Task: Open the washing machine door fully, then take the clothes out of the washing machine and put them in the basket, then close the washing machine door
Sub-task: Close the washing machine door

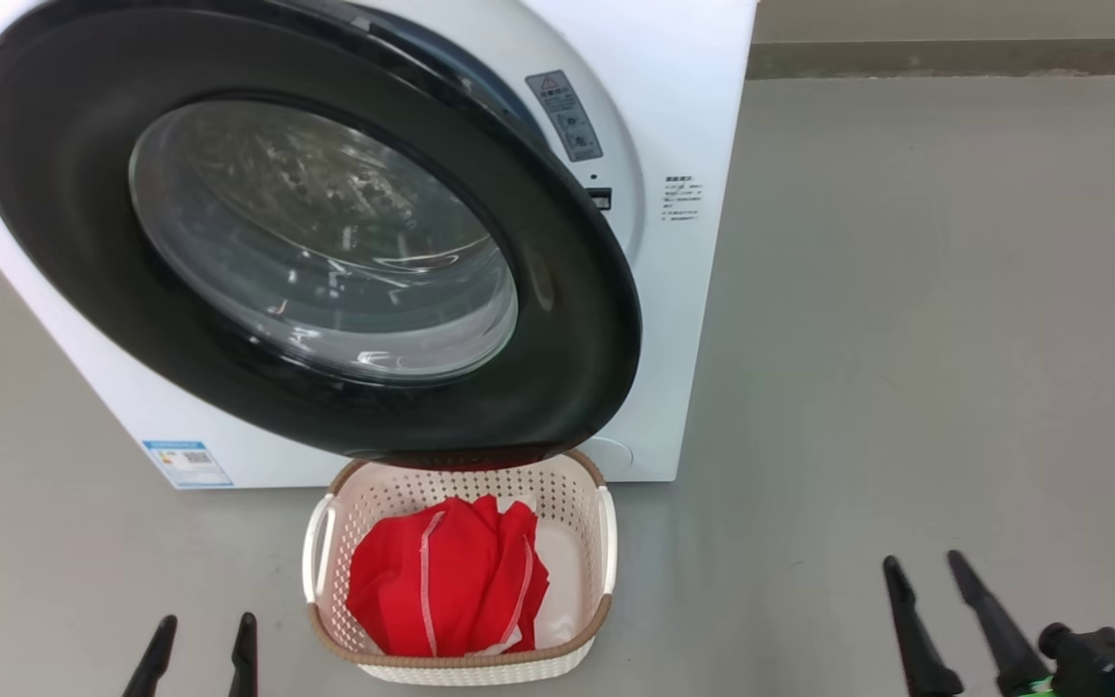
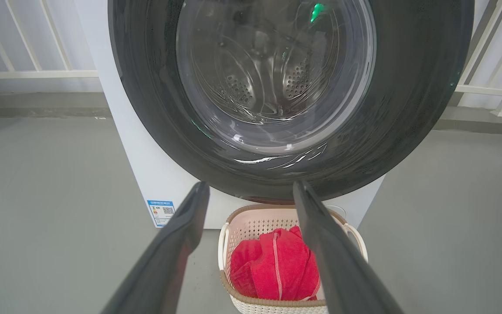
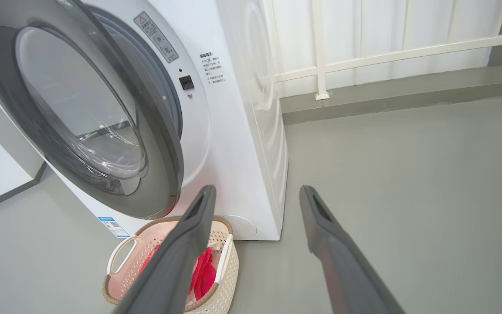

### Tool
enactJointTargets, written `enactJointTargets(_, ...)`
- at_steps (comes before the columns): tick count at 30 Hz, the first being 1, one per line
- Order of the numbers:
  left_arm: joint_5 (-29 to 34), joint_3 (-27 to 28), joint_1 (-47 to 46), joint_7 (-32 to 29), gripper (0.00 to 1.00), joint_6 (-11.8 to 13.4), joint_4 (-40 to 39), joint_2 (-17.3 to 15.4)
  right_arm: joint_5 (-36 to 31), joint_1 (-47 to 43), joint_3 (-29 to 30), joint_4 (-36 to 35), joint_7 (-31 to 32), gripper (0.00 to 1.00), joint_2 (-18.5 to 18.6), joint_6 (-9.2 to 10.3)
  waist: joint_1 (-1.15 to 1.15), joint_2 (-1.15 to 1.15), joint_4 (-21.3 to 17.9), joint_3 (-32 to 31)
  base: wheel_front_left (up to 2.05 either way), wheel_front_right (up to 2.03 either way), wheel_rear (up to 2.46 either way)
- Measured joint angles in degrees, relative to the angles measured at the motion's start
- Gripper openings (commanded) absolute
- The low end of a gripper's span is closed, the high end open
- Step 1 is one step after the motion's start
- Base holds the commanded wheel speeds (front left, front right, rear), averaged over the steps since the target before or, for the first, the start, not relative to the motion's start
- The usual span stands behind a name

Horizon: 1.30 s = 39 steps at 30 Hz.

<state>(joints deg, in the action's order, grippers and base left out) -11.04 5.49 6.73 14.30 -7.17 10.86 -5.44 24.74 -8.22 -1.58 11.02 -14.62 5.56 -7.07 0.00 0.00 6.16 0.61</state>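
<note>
Washing machine door (image 1: 83, 194): ajar, hinged on the robot's left, with its free edge swung off the front of the washing machine (image 1: 703, 87). The right wrist view shows the gap and the latch hole on the white face. Perforated drum (image 2: 238, 89) is visible through the glass.

Basket (image 1: 577, 489) sits on the grey floor (image 1: 906, 290) directly before the machine, its far rim under the door's lower edge; touching or not, cannot tell.

Clothes (image 1: 441, 571), red with white stitching, lie bunched inside the basket toward its left.

Left gripper (image 1: 208, 621): low left near the basket, fingers spread, holding nothing.

Right gripper (image 1: 923, 559): low right, fingers spread, empty, well apart from the basket.
</note>
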Motion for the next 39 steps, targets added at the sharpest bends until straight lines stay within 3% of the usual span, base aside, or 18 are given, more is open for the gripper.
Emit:
enactJointTargets(1, 0.00, -0.12, -0.01, 0.00, 1.00, 0.00, 0.00, 0.03, 0.05, 0.01, -0.62, 0.01, -0.01, 0.09, 0.02, 0.00, 0.00, 0.00, 0.17, 0.09, 0.00, 0.00, 0.00)
enactJointTargets(2, 0.00, -0.27, -0.02, 0.00, 1.00, 0.00, 0.01, 0.09, 0.16, 0.05, -1.21, 0.02, -0.01, 0.00, -0.01, 0.00, 0.00, 0.00, 0.36, 0.20, 0.00, 0.00, 0.00)
enactJointTargets(13, -0.12, -1.87, -2.52, 0.00, 1.00, 0.00, 0.32, 1.82, 0.74, 11.01, -8.14, 1.11, -0.01, 0.00, 0.12, 0.00, 0.00, 0.00, 3.52, 2.88, 0.00, 0.00, 0.00)
enactJointTargets(20, -0.66, -3.07, -5.54, 0.00, 1.00, 0.00, 0.60, 2.59, 1.37, 21.61, -12.99, 2.10, -0.01, 0.00, 2.48, 0.00, 0.00, 0.00, 6.41, 5.74, 0.00, 0.00, 0.00)
enactJointTargets(26, -1.42, -3.94, -7.71, 0.00, 1.00, 0.00, 0.63, 2.79, 2.10, 28.78, -14.80, 3.48, -0.01, 0.00, 3.58, 0.00, 0.00, 0.00, 8.25, 8.68, 0.00, 0.00, 0.00)
enactJointTargets(39, -4.27, -6.25, -11.82, 0.00, 1.00, 0.00, 0.69, 3.20, 2.43, 34.89, -16.23, 5.42, -0.01, 0.00, 5.00, 0.00, 0.00, 0.00, 11.50, 14.53, 0.00, 0.00, 0.00)
